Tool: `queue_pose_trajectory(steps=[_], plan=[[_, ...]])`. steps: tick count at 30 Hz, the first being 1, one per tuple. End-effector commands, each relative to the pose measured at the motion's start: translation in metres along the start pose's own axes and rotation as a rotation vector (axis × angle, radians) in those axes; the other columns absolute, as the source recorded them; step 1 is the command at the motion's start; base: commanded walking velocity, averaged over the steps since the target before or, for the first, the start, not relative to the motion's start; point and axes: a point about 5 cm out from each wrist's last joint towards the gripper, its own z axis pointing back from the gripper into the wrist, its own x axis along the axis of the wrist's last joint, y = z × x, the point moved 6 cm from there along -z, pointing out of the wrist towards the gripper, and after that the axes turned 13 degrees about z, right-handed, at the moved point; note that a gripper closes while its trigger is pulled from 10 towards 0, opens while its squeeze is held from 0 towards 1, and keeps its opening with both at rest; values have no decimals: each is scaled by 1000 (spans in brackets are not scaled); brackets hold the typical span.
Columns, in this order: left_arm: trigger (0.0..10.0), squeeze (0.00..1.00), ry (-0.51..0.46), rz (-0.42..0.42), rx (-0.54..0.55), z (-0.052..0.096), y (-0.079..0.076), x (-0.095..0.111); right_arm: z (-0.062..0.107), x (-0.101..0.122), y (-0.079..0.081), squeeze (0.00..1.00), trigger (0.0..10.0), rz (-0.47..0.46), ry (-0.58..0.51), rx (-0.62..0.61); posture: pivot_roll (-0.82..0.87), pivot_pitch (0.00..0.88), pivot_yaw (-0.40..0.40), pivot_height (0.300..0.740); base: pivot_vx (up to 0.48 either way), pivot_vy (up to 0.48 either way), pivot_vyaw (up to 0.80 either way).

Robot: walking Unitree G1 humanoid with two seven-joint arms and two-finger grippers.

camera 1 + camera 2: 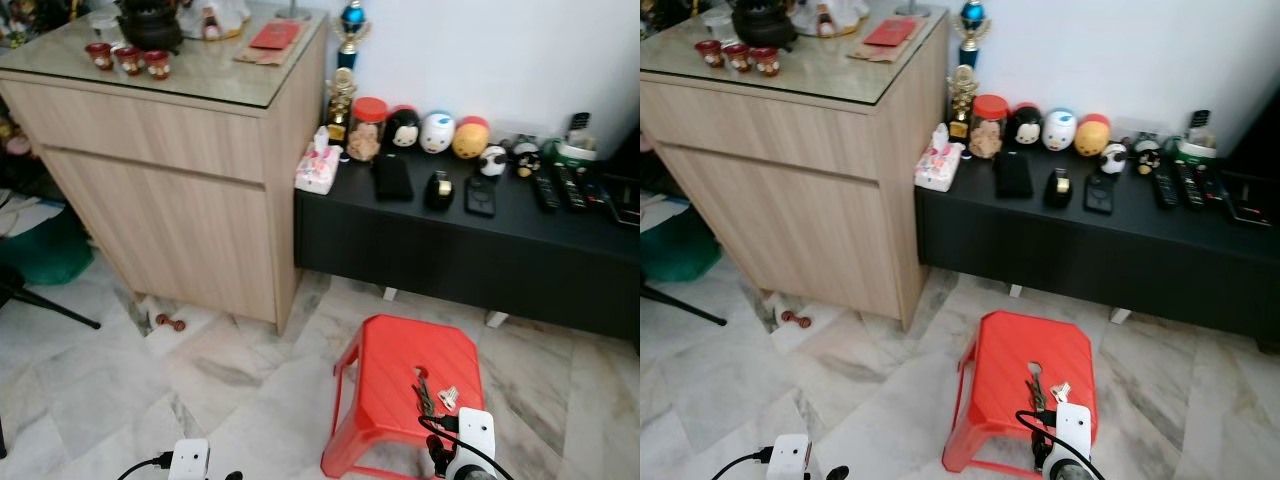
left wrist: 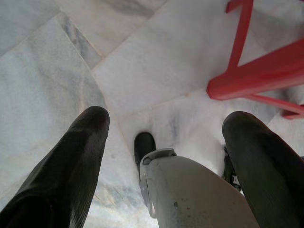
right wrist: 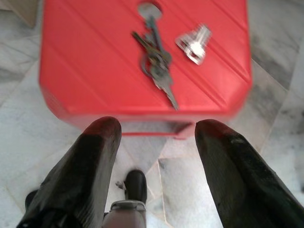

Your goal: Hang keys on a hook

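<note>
Two tools are at hand, and neither has hold of anything: the right tool [image 3: 156, 156] hangs just short of the red stool [image 3: 85, 61] with its two black fingers [image 3: 92, 161] spread wide, and the left tool [image 2: 161, 156] is likewise spread open over bare marble floor [image 2: 42, 85], with the stool's leg off to one side of it. The keys [image 3: 154, 61] lie flat on the stool's seat, straight ahead of the right tool and a little beyond its fingertips, the dark bunch trailing from the seat's round hole and a small silver key [image 3: 192, 42] lying just beside it. So the step in hand looks like the reach for the pick-up, with nothing grasped yet. The next move, as I judge it, calls for the right tool to go forward and down until its fingers straddle the bunch, then close on the ring or the thick part of the cluster, since flat keys on smooth plastic may slide away. No hook can be made out among the things near the wooden cabinet [image 1: 190, 190] and the black sideboard [image 1: 450, 250], so finding one comes after.
</note>
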Motion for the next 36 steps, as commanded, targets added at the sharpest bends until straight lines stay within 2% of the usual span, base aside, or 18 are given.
queue_pose_trajectory(steps=[1,13,20,36], plan=[[10000,0,7,4,-2,1,0,-4,0,0,-3,0,10000,-2,-2,-11,110,77,-82,740,255,0,0],[10000,0,2,5,-6,1,-2,-3,0,-2,-4,0,10000,0,7,-12,110,77,-84,740,257,0,0],[10000,0,1,8,-4,1,-2,-3,0,-2,-3,0,10000,-10,8,-9,111,79,-86,740,0,0,-635],[10000,0,3,7,-1,1,0,-5,1,-5,-5,0,10000,-18,3,-15,114,82,-86,740,0,0,0]])
